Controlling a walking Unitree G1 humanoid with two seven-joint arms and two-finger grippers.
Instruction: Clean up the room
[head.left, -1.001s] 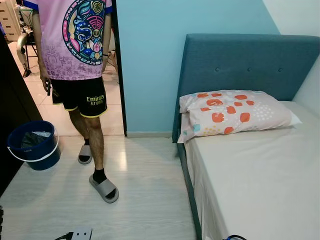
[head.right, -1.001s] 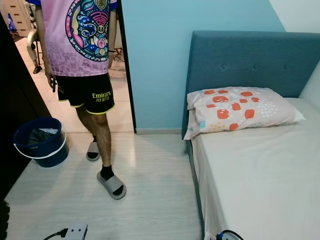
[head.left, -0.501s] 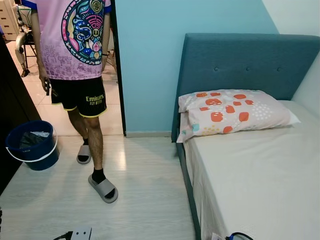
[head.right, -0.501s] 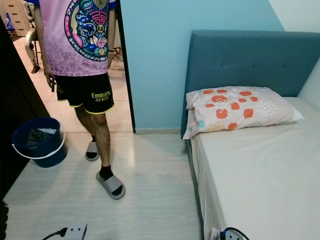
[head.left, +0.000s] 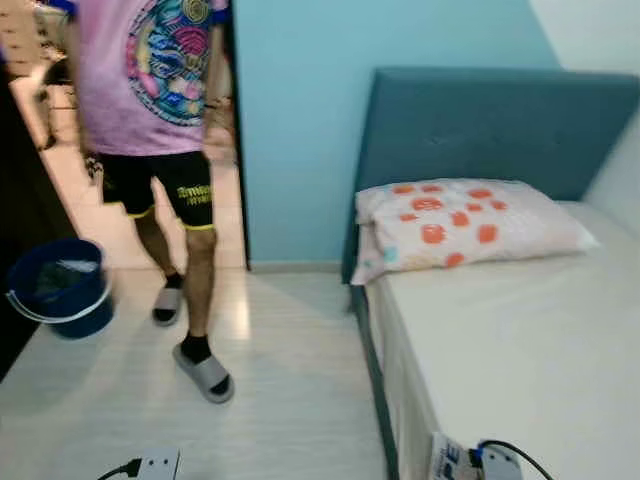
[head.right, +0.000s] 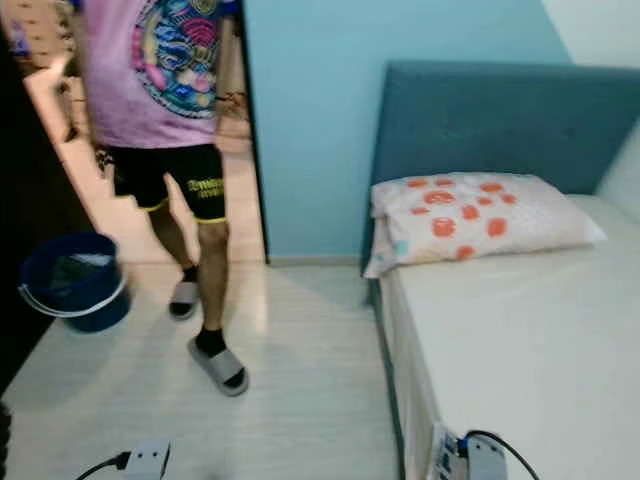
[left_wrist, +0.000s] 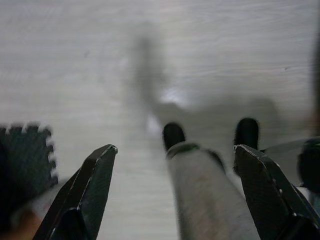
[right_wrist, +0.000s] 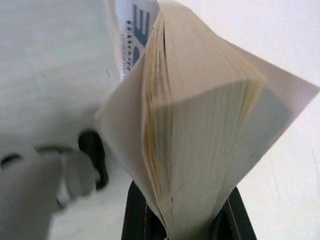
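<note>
The bed runs along my right, a person stands on the floor near its head corner. My right gripper clamps a book by its spine end, long axis along my fingers, pages fanning outward. It could slip, since the grip is narrow. My left gripper hangs open.

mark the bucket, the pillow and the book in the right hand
bucket (head.left: 55, 290): left eye view, front of its blue wall.
pillow (head.left: 470, 225): left eye view, middle of the spotted cover.
book (right_wrist: 200, 150): right wrist view, fanned page edges, above the right hand.
</note>
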